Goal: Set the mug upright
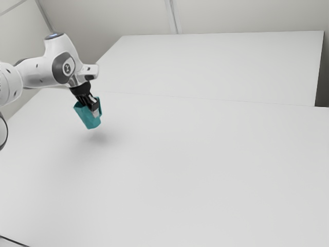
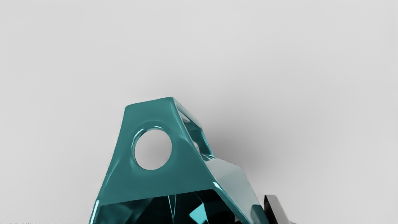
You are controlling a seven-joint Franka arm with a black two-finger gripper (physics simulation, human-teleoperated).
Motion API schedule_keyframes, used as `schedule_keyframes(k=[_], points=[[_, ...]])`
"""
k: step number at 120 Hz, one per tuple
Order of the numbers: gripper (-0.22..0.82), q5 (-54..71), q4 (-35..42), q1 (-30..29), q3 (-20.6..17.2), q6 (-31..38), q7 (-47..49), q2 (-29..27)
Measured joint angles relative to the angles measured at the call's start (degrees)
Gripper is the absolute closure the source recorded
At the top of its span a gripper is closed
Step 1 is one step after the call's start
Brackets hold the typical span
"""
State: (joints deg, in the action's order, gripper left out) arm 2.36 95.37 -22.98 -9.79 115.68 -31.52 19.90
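Teal mug (image 1: 89,119): tilted, off the table, held at the gripper (image 1: 93,108), body hanging below it. Gripper closed on mug, one finger (image 2: 276,209) against outer wall. Holed flat part of mug juts out beyond the fingertips. White table (image 1: 180,180) beneath, mug's soft shadow on it.

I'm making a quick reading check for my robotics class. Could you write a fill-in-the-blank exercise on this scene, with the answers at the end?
In colour, the mug is ____.
The gripper holds it in the air, ____ the table.
Rather than upright, the mug is ____.

Missing words: teal; above; tilted.
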Motion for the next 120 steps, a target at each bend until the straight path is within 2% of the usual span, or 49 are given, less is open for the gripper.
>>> schedule_keyframes(k=[33,49,66,84,120], points=[[0.78,0.1,7.9,14.0,6.9,4.4,7.9,-4.3],[0.78,0.2,10.2,22.1,11.3,6.5,11.4,-4.7],[0.78,1.0,12.5,27.4,13.9,8.7,14.7,-4.6],[0.78,2.6,12.6,30.1,14.7,11.4,17.4,-3.9],[0.78,4.2,10.3,31.1,14.7,14.1,21.1,0.3]])
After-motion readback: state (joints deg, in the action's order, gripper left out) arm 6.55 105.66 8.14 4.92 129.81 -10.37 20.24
